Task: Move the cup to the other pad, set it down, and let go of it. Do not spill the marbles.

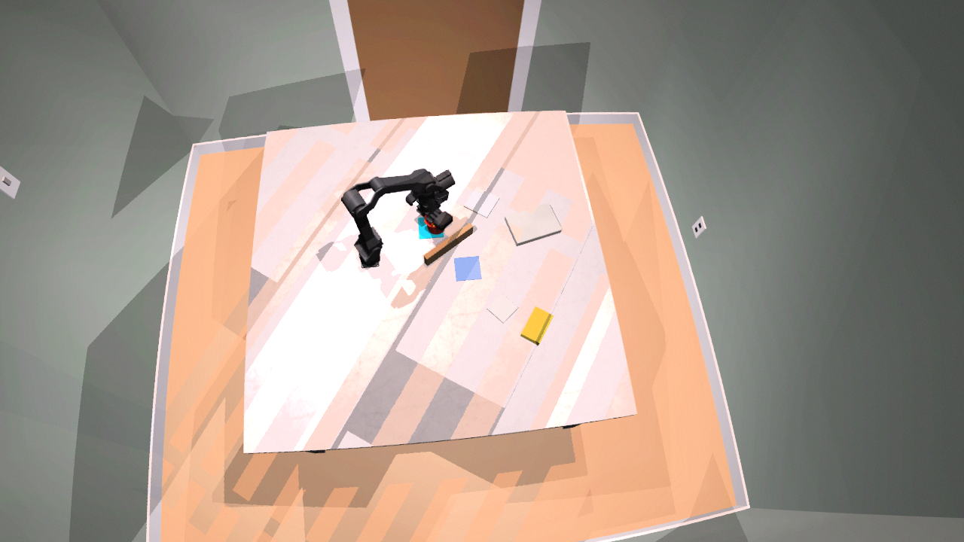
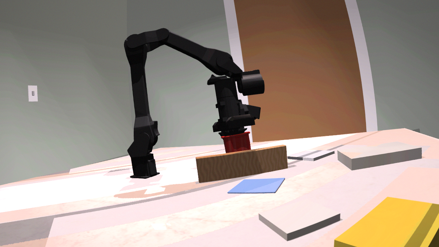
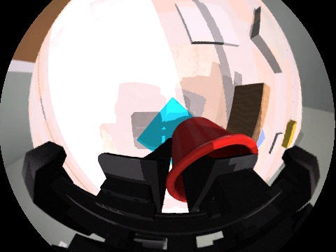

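The red cup [image 1: 436,230] [image 2: 237,143] [image 3: 196,134] is mouth up and leans slightly in the exterior view. My gripper [image 1: 437,219] [image 2: 234,132] [image 3: 174,141] is shut on its wall, with one finger inside the mouth. The cup is over or on the right part of the cyan pad [image 1: 424,232] [image 3: 154,134]. Its base is hidden behind the wooden bar in the exterior view, so contact cannot be told. The blue pad [image 1: 468,268] [image 2: 256,185] [image 3: 261,139] lies bare across the bar. No marbles are visible; the cup's inside is mostly hidden.
The wooden bar [image 1: 448,245] [image 2: 242,165] [image 3: 246,108] stands between the pads, close to the cup. A thin pale slab [image 1: 482,202] [image 2: 310,154] [image 3: 210,26], a thicker grey slab [image 1: 532,226] [image 2: 380,155], a pale tile [image 1: 501,309] [image 2: 299,214] and a yellow block [image 1: 537,324] [image 2: 383,224] [image 3: 289,134] lie farther off.
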